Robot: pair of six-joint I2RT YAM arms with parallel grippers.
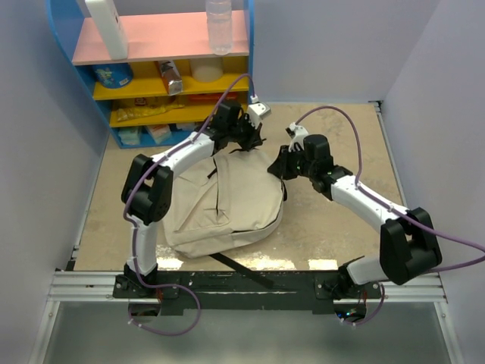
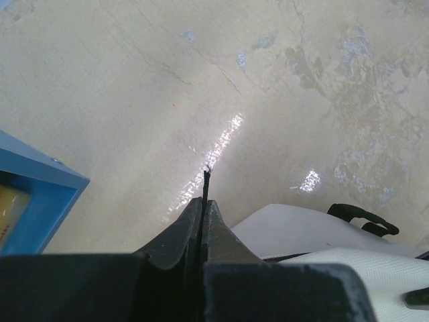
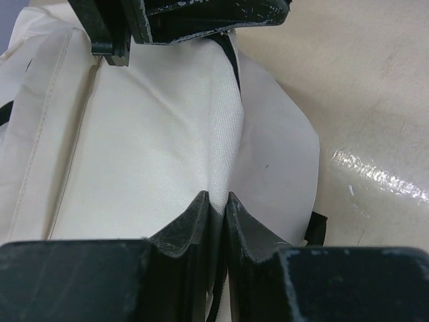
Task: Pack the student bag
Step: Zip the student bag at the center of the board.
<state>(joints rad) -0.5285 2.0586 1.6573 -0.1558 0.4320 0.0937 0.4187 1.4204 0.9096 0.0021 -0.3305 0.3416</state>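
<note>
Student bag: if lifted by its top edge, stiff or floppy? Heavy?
Likely floppy: the student bag lies slumped and creased, with a fold of its fabric pinched in the right end effector. Probably light for its size: it looks flat and unfilled. Lifted from the top, it would likely sag, the black strap dangling.

Blue shelf unit (image 1: 57, 30): clear bottle (image 1: 219, 26) on its pink top, right end; white box (image 1: 106, 26) left end; blue tub (image 1: 114, 74) on shelf below. Beige table (image 1: 341, 136) in front.
</note>
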